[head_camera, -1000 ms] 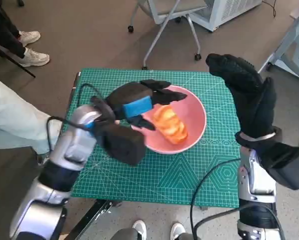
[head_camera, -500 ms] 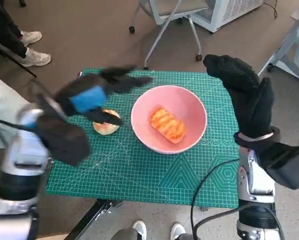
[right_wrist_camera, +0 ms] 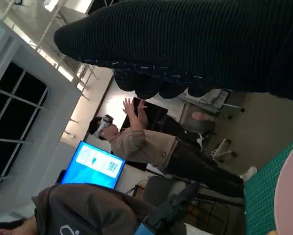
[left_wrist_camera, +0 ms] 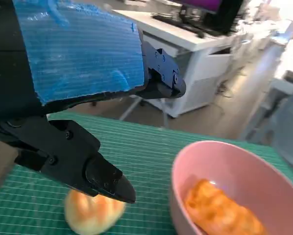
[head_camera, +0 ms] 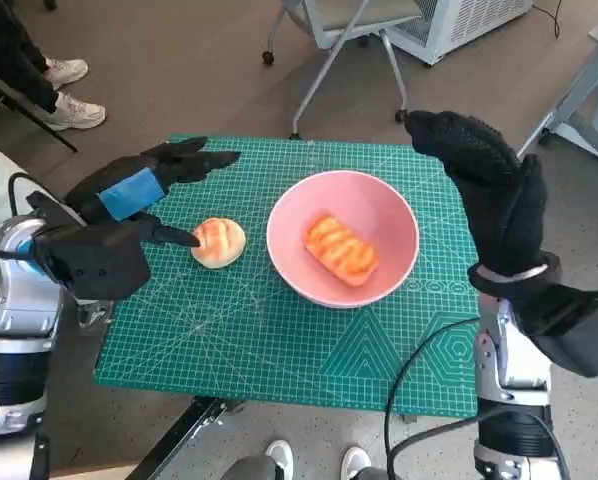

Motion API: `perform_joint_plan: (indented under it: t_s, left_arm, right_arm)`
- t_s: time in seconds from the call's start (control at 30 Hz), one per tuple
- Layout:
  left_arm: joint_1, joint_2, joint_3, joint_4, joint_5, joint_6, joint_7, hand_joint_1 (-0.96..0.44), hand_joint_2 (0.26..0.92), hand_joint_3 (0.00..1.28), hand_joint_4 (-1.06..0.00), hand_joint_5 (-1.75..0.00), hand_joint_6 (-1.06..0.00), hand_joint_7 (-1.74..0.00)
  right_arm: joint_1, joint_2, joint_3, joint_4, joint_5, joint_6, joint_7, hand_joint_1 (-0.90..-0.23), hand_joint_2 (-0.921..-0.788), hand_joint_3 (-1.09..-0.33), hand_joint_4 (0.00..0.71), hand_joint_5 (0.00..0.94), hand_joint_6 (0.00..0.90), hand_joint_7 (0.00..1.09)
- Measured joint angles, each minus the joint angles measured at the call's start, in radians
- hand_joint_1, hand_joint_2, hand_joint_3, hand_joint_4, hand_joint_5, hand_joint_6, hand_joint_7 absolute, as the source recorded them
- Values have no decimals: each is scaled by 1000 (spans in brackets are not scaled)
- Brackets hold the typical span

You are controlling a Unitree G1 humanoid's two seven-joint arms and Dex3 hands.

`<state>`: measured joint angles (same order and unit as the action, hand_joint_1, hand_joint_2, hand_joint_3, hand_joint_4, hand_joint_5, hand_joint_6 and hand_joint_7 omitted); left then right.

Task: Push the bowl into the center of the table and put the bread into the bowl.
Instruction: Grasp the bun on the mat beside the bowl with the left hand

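A pink bowl stands near the middle of the green cutting mat, with an orange striped bread lying inside it. The left wrist view shows the same bowl and bread. A round pale bun lies on the mat left of the bowl; it also shows in the left wrist view, bun. My left hand hovers open above the mat's left side, its fingertips well above the bun. My right hand is raised upright at the mat's right edge, holding nothing.
A chair base on wheels stands behind the table. A person's shoes show at the far left, and a person stands in the right wrist view. A black cable loops over the mat's near right corner.
My left hand has drawn back from over the bowl to the mat's left side, uncovering the bread in the bowl and the bun. The right hand has stayed put.
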<state>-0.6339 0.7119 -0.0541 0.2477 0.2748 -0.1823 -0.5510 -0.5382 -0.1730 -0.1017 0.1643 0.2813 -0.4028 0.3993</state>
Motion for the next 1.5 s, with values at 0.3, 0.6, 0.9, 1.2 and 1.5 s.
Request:
perform_joint_plan:
  t_s: [0.3,0.6,0.9,1.2,1.5]
  left_arm:
    - [-12,-11,-43,128,27,-42,19,-220,806,1,-108,-3,-295,0]
    - [-61,-41,-97,235,56,-53,22,-234,809,3,-106,0,-289,0]
    - [-124,-85,-157,388,113,-79,64,-243,811,3,-107,-2,-288,-2]
    - [-193,-147,-238,595,187,-75,105,-251,822,10,-94,0,-271,0]
    - [-253,-215,-307,786,243,-33,131,-165,831,9,-133,-17,-306,-20]
  right_arm:
    - [-2,-4,-3,0,1,1,3,-679,-921,-736,199,0,6,648]
    - [-2,-6,-4,-3,2,9,10,-683,-921,-738,198,0,4,651]
    - [-2,-15,-7,-14,11,17,13,-684,-921,-736,196,0,3,654]
    - [1,-21,-12,-23,11,19,15,-684,-921,-735,196,0,2,655]
    - [3,-23,-13,-30,11,19,17,-687,-921,-733,197,1,3,655]
